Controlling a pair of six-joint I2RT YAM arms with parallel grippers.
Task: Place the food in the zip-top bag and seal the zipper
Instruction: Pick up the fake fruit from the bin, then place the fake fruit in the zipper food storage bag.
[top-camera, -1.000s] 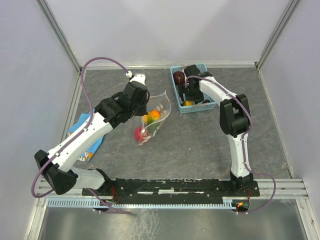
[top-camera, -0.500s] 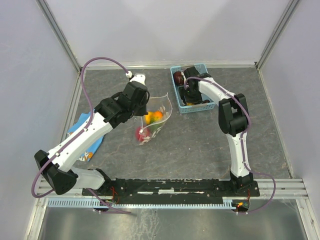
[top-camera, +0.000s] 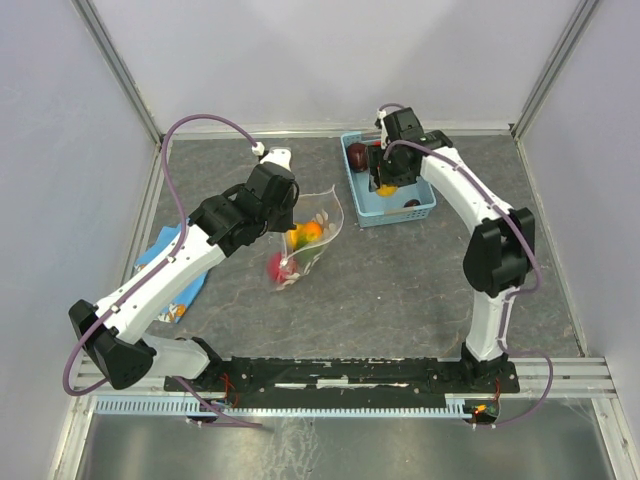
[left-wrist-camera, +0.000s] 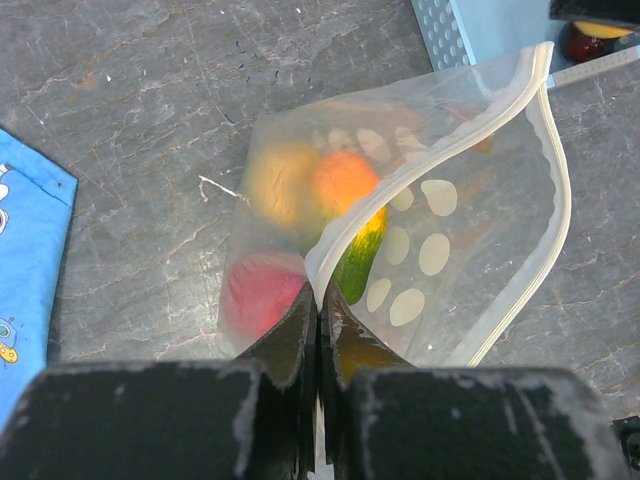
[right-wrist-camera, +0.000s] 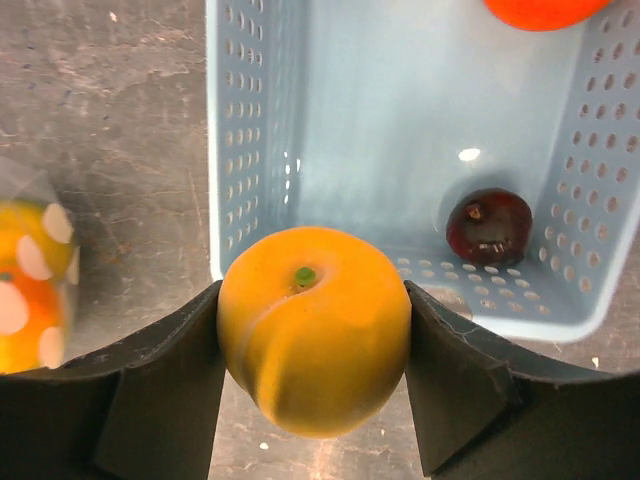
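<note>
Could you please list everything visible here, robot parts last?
zip-top bag: one, clear with white spots, mid-table, mouth open.
food in bag: at least four, yellow, orange, green, red.
basket: one, light blue, right of bag.
food in basket: three, two dark maroon, one orange-red.
yellow-orange fruit: one, held over basket.
cloth: one, blue, left of bag.
table: one, dark grey.
left pincer: one, black, shut on bag's edge.
right pincer: one, black, gripping the fruit.

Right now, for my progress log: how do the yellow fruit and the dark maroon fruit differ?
The yellow fruit is clamped in the right gripper; the maroon fruit lies loose in the basket. The yellow fruit is bright, the maroon fruit nearly black. Both are glossy and outside the bag.
</note>
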